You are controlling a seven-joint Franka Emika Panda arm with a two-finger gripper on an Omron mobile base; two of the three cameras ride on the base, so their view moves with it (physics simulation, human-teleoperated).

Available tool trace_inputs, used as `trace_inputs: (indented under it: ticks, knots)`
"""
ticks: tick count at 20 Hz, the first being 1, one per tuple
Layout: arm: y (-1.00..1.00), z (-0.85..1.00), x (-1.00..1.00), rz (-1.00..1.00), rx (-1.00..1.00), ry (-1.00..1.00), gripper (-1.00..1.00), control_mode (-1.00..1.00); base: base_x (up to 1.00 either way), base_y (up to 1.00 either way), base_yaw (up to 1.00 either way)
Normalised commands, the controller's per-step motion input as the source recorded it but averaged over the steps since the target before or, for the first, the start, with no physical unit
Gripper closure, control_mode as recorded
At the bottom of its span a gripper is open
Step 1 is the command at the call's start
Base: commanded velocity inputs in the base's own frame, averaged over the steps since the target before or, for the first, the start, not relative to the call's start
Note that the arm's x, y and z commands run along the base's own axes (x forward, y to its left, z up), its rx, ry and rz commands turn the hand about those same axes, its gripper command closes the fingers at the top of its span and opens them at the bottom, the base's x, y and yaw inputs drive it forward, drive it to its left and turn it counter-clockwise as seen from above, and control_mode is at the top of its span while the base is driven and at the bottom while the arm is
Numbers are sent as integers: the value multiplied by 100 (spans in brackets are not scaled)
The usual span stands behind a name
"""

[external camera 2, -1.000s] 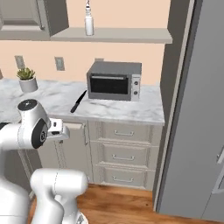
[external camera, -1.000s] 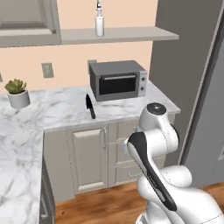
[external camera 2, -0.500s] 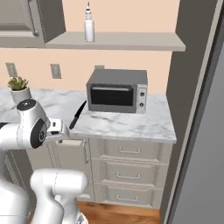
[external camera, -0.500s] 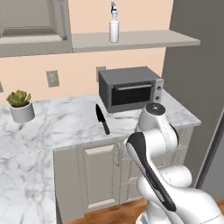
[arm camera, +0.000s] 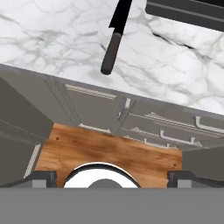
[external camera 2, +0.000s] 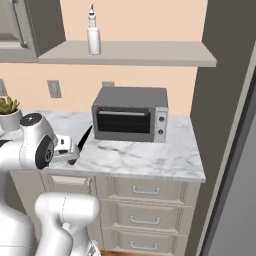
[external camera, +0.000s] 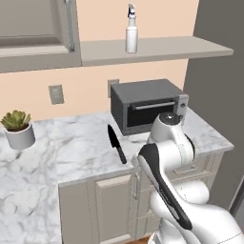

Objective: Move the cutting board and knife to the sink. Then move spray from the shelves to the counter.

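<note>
Since the earlier frames the whole scene has shifted in both base views, so the base has been driven nearer to the counter [external camera: 86, 157]; the things on it have not been moved. The gripper [arm camera: 112, 177] is being held wide open and empty, over the wooden floor [arm camera: 109, 151] in front of the cabinets [arm camera: 87, 107]. Just beyond it, the knife [arm camera: 114, 39] is lying flat on the counter near its front edge, handle toward the robot, blade pointing toward the toaster oven [external camera: 147, 105]. A potted plant [external camera: 18, 128] is standing far to the left. Above, the spray [external camera: 131, 33] is standing upright on the shelves [external camera: 157, 50].
</note>
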Motion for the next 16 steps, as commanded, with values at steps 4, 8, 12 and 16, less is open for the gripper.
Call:
trace_inputs:
  ticks: [4,8,12,16]
  knots:
    - [0,0,0,0,0,0,-100,100,52,29,0]
    - [0,0,0,0,0,0,-100,100,50,24,0]
    - [0,0,0,0,0,0,-100,100,39,21,0]
    - [0,0,0,0,0,0,-100,100,21,7,0]
